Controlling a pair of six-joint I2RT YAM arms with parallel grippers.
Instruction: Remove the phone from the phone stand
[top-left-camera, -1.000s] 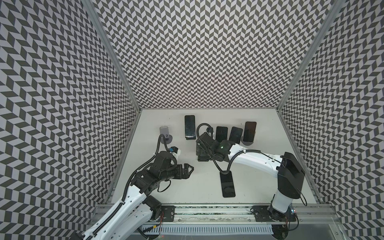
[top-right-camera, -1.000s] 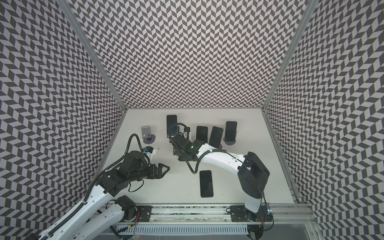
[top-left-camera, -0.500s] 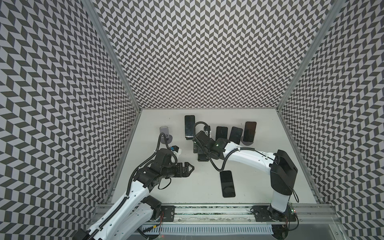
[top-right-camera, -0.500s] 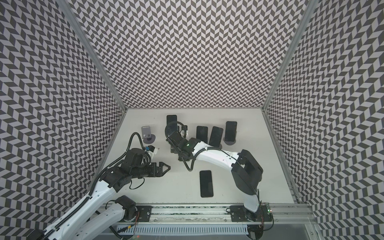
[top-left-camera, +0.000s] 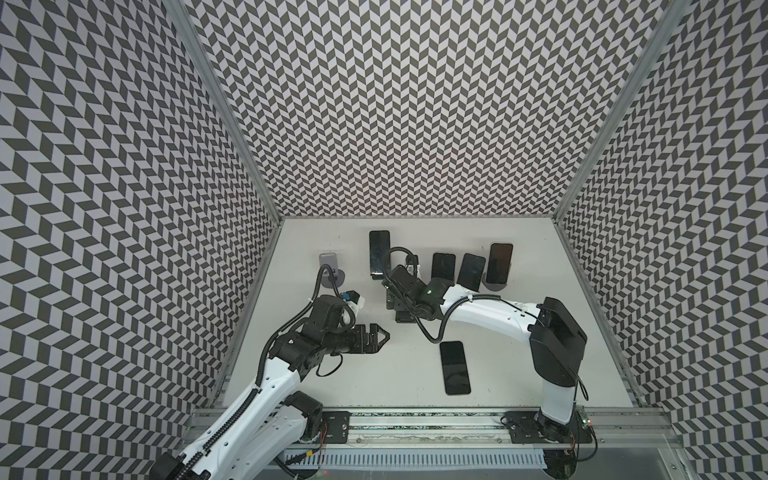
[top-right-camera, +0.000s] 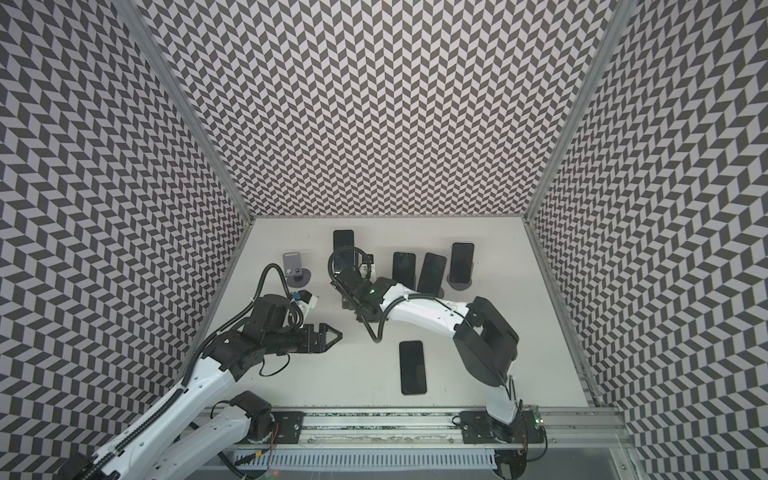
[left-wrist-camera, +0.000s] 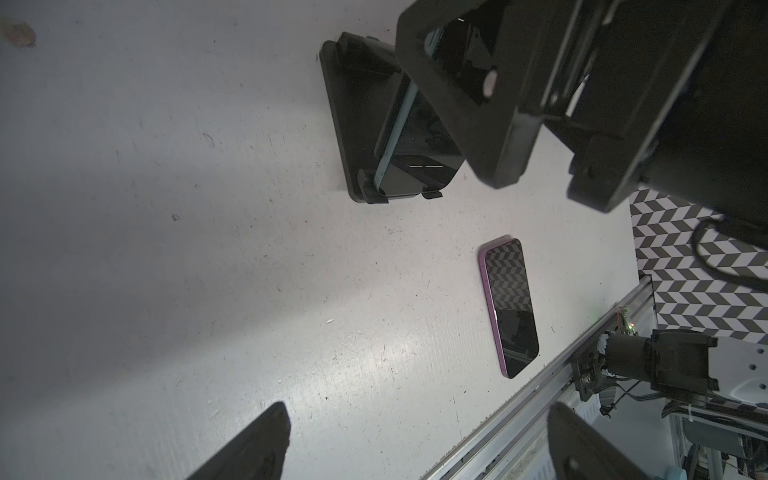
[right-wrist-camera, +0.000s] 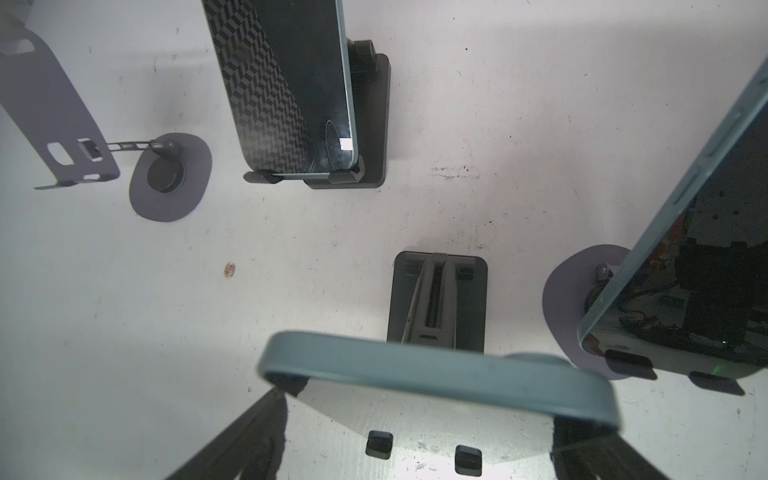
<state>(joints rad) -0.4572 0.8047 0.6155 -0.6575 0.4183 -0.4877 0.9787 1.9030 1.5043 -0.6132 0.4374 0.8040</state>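
White tabletop (right-wrist-camera: 124, 311): right gripper (right-wrist-camera: 415, 415) straddles the teal phone (right-wrist-camera: 436, 370) in its stand (left-wrist-camera: 345, 116), jaws wide, grip unclear.

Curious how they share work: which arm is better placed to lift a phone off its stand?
Right: the right gripper straddles a phone on its stand; the left gripper hangs open over bare table, apart.

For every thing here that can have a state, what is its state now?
Left gripper: open, empty.
Target phone: seated in its stand.
Right gripper: astride target phone; grip unclear.
Purple phone: flat on table, screen up.
Grey stand: empty.
Back-left phone: propped up.
Mid-left phone: propped up.
Mid-right phone: propped up.
Rightmost phone: propped up.
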